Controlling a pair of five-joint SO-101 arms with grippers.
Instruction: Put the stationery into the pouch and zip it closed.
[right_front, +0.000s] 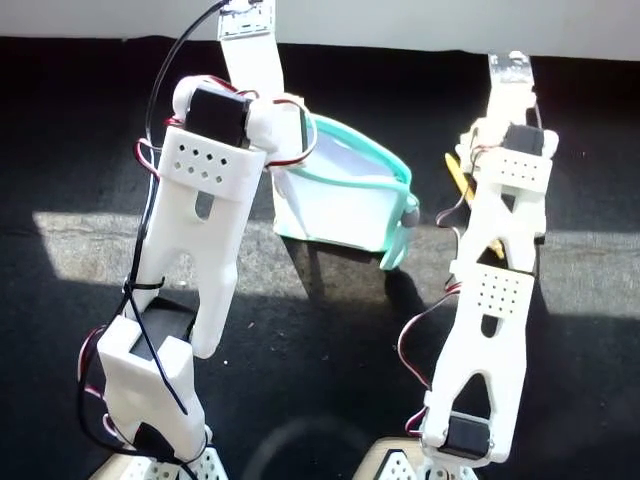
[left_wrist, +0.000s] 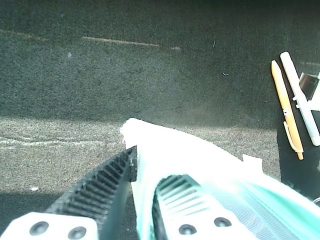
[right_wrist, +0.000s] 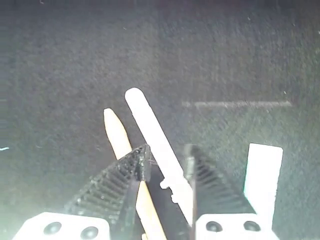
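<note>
The pouch (right_front: 340, 205) is white with teal trim and hangs open, lifted off the black mat. My left gripper (left_wrist: 145, 172) is shut on its white edge (left_wrist: 165, 145), one finger outside and one inside the pouch. An orange pen (left_wrist: 286, 107) and a white pen (left_wrist: 300, 100) lie side by side on the mat beyond the pouch. My right gripper (right_wrist: 167, 162) stands open just above them, its fingers straddling the white pen (right_wrist: 150, 125), with the orange pen (right_wrist: 116, 132) by the outer side of one finger. In the high view the orange pen (right_front: 456, 170) pokes out beside the right arm.
A small white block (right_wrist: 263, 175) lies on the mat next to the white pen. The black mat (right_front: 330, 340) has a sunlit band across its middle. A pale wall edge (right_front: 400, 25) runs along the back.
</note>
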